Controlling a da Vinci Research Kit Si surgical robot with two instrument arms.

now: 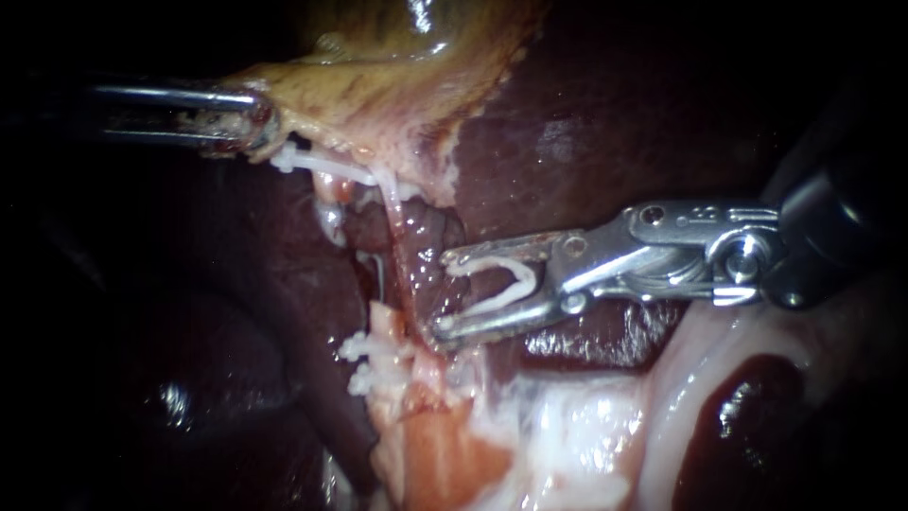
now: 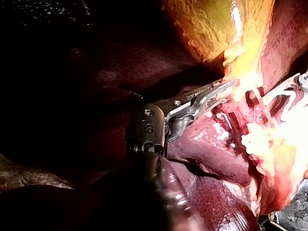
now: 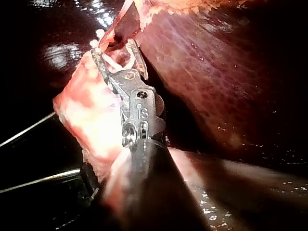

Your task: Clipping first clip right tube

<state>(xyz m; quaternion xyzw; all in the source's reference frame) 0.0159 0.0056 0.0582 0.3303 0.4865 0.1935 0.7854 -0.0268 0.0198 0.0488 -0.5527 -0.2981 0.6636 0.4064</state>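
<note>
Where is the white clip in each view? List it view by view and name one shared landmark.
Endoscope view: clip right of centre, between the right instrument's jaws, near the tube.
Left wrist view: clip ahead of the left instrument, which grips the gallbladder; held in the other instrument's jaws.
Right wrist view: clip between that instrument's jaws.
Shared landmark: the right instrument's jaws.

The clip (image 1: 518, 280) is white and bent into an open V. It lies between the wide-spread jaws of the right instrument (image 1: 446, 291), one leg along each jaw, its mouth facing the tube (image 1: 405, 251). The tube is a thin, pale pink, glistening strand. It runs taut from the lower edge of the gallbladder (image 1: 378, 85) down to the pale tissue below. It stands just beyond the jaw tips, not yet between the clip's legs.
</note>
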